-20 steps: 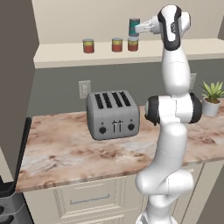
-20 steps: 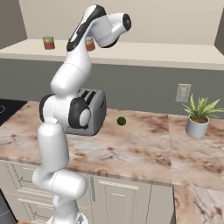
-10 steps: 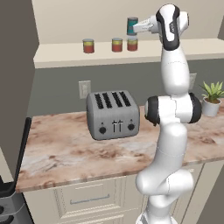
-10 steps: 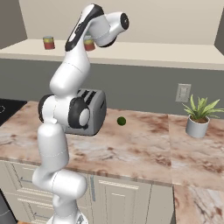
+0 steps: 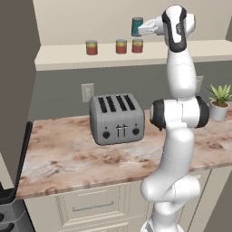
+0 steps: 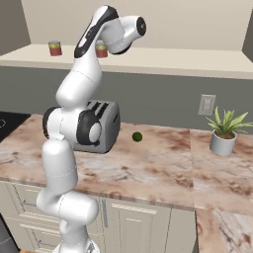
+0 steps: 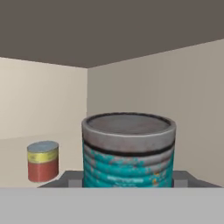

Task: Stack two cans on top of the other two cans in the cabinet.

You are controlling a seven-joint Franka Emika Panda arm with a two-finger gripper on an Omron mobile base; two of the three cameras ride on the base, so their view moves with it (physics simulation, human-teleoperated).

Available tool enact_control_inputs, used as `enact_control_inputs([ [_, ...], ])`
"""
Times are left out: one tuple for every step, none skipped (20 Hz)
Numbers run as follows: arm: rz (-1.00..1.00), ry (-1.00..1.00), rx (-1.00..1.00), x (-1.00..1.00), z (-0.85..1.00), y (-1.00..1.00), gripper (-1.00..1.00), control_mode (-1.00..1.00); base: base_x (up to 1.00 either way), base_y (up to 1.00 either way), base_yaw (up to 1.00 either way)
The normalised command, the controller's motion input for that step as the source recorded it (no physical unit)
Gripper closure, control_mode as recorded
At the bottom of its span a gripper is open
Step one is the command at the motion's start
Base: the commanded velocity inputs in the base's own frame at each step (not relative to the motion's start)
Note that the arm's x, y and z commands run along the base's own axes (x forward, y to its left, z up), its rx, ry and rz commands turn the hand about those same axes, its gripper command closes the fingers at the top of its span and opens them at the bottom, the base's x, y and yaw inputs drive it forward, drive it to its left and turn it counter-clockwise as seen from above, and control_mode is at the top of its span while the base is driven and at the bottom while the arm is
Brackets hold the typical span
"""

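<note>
- The gripper (image 5: 141, 28) is raised to the level of the cabinet (image 5: 113, 55) recess, and its jaws are closed on the teal can (image 5: 137, 26).
- In the left base view the teal can sits directly above the rightmost red can (image 5: 137, 45) on the shelf; whether it rests on that can or hangs just over it I cannot tell.
- The hand view has the teal can (image 7: 128, 151) close up and upright between the dark finger tips, its grey top rimmed and its painted side scuffed.
- Two more red cans with yellow-green bands stand on the shelf board to the left: the middle can (image 5: 121, 46) just beside the rightmost one, and the left can (image 5: 92, 47) well apart from both.
- In the hand view one red can (image 7: 43, 160) stands on the shelf floor to the left of the teal can, near the recess's back corner.
- The right base view shows the left can (image 6: 55, 48) alone on the shelf, and another red can (image 6: 101, 50) partly hidden behind the arm.
- Below the shelf, a grey four-slot toaster (image 5: 117, 119) stands on the marbled table (image 5: 68, 158), left of the arm.
- A potted plant (image 6: 224, 131) stands at the right end of the table, and a small dark green ball (image 6: 137, 137) lies between toaster and plant.
- A wall socket (image 5: 87, 92) sits behind the toaster.
</note>
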Motion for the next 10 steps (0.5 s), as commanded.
enact_control_inputs([
  [0.00, 0.00, 0.00, 0.00, 0.00, -0.06, 1.00, -1.00, 0.00, 0.00, 0.00],
  [0.00, 0.00, 0.00, 0.00, 0.00, -0.17, 1.00, -1.00, 0.00, 0.00, 0.00],
  [0.00, 0.00, 0.00, 0.00, 0.00, -0.11, 1.00, -1.00, 0.00, 0.00, 0.00],
  [0.00, 0.00, 0.00, 0.00, -0.08, -0.10, 1.00, -1.00, 0.00, 0.00, 0.00],
  [0.00, 0.00, 0.00, 0.00, -0.11, -0.09, 1.00, -1.00, 0.00, 0.00, 0.00],
  [0.00, 0.00, 0.00, 0.00, -0.09, -0.10, 1.00, -1.00, 0.00, 0.00, 0.00],
  [0.00, 0.00, 0.00, 0.00, -0.11, -0.14, 1.00, -1.00, 0.00, 0.00, 0.00],
  [0.00, 0.00, 0.00, 0.00, -0.11, -0.19, 1.00, -1.00, 0.00, 0.00, 0.00],
  [0.00, 0.00, 0.00, 0.00, -0.12, -0.14, 1.00, -1.00, 0.00, 0.00, 0.00],
  [0.00, 0.00, 0.00, 0.00, -0.17, -0.07, 1.00, -1.00, 0.00, 0.00, 0.00],
])
